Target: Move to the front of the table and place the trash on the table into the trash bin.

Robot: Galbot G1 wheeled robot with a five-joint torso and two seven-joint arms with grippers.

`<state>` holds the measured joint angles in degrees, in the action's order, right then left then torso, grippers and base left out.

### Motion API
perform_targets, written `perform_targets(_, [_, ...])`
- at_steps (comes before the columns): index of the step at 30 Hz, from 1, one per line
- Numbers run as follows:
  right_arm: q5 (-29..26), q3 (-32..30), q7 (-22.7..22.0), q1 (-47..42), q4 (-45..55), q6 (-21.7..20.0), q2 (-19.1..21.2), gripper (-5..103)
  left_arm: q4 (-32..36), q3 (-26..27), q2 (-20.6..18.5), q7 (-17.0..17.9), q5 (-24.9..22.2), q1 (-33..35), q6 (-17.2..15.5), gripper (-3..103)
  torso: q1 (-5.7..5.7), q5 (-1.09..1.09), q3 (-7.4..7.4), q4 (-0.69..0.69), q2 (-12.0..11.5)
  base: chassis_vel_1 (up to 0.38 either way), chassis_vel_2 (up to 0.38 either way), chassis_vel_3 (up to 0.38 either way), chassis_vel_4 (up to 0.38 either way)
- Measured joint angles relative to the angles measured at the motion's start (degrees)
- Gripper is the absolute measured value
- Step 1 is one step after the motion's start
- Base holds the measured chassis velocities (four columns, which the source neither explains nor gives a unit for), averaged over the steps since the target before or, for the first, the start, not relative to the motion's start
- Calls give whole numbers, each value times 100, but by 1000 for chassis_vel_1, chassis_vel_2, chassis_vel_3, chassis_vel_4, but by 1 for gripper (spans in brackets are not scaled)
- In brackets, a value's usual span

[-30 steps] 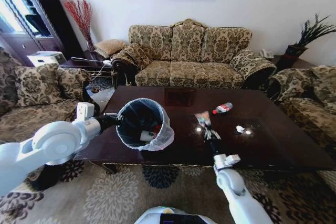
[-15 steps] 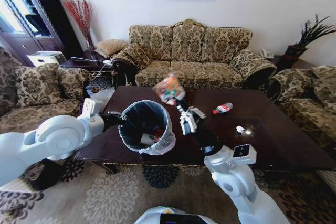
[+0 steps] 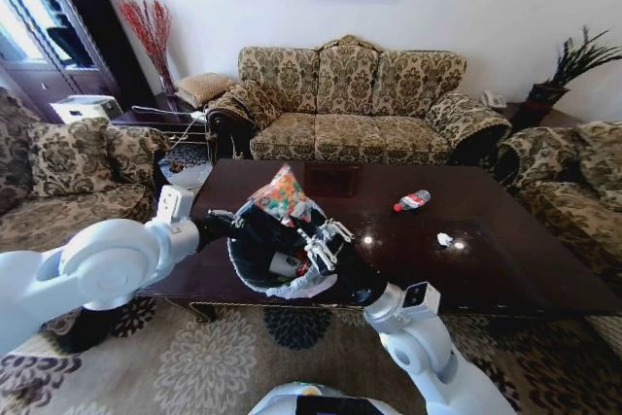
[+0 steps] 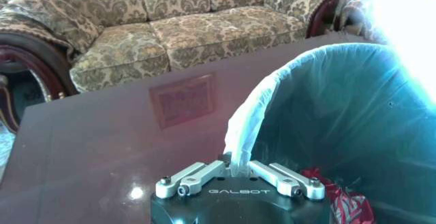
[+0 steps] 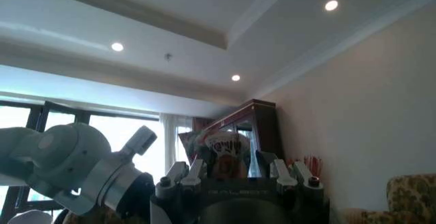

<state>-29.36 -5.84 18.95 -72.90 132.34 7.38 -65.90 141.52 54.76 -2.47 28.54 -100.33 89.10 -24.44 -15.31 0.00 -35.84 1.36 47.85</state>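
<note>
My left gripper [image 3: 222, 223] is shut on the rim of the trash bin [image 3: 255, 277], holding it tilted over the table's [image 3: 505, 279] near left part. In the left wrist view, the left gripper [image 4: 236, 171] pinches the whitish liner of the trash bin [image 4: 354, 117], and a crumpled red wrapper [image 4: 338, 201] lies inside. My right gripper [image 3: 297, 221] is letting go of a colourful wrapper [image 3: 281, 195] right over the bin's mouth. Seen from the right wrist, the right gripper [image 5: 229, 166] releases the wrapper [image 5: 225, 150]. A clear bottle [image 3: 411, 201] and a crumpled white paper [image 3: 444, 239] lie on the table.
A patterned sofa [image 3: 355, 104] stands behind the table, with armchairs at the left [image 3: 68, 167] and right [image 3: 583, 191]. A potted plant [image 3: 564, 70] is at the far right. Patterned carpet [image 3: 194, 357] lies in front of the table.
My right gripper lifted the wrapper off the table, swung it left and up, and now lets it go over the bin's mouth. The left arm shifted the bin slightly.
</note>
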Motion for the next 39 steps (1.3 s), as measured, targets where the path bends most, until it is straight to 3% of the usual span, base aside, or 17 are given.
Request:
perform_targets(2, [35,10,2,-5,-4,-2,-31,54,137,0,45,59,-40,0,-34,0,0,1,0,0,0,0,0,0,0])
perform_targets(4, [52,10,3,-12,-8,-1,-48,54,167,0,65,77,-61,0,-50,0,0,1,0,0,0,0,0,0,0])
perform_targets(7, [57,-12,14,-82,26,32,-93,70,185,1,98,117,-98,-2,-85,0,0,1,0,1,0,0,0,0,0])
perform_targets(10, [34,-104,-38,-188,163,46,-130,70,189,3,116,126,-99,-1,-97,0,0,0,0,0,0,0,0,0,0])
perform_targets(11, [15,-278,-179,-321,312,47,-183,81,189,4,156,171,-84,32,-102,0,0,0,0,-1,0,0,0,0,0])
perform_targets(13, [-5,-440,-321,-439,378,60,-233,87,189,4,209,198,-37,85,-107,0,0,2,0,-2,1,0,0,0,0])
perform_targets(14, [-11,-714,-668,-603,398,77,-294,96,188,-13,328,212,65,165,-120,0,1,0,0,-1,2,0,0,0,0])
perform_targets(17, [-39,-1045,-1158,-734,384,10,-349,99,183,-20,435,219,127,196,-126,0,1,-1,0,1,2,0,0,0,0])
perform_targets(19, [-253,-1694,-1952,-855,208,-242,-424,100,84,4,549,199,208,114,-126,0,0,0,0,-1,2,0,0,0,0])
perform_targets(22, [-534,-2191,-2298,-884,-9,-596,-436,100,-99,28,690,179,328,19,-102,0,0,3,0,0,2,0,0,0,0])
perform_targets(28, [-751,-2515,-2626,-906,-213,-935,-480,100,-228,-9,1013,64,621,33,-77,0,0,-2,0,0,2,0,0,0,0])
perform_targets(39, [-627,-2468,-2653,-904,-737,-923,-584,100,-232,-71,1428,-139,1072,122,-67,0,0,-1,0,1,1,-61,-60,72,65])
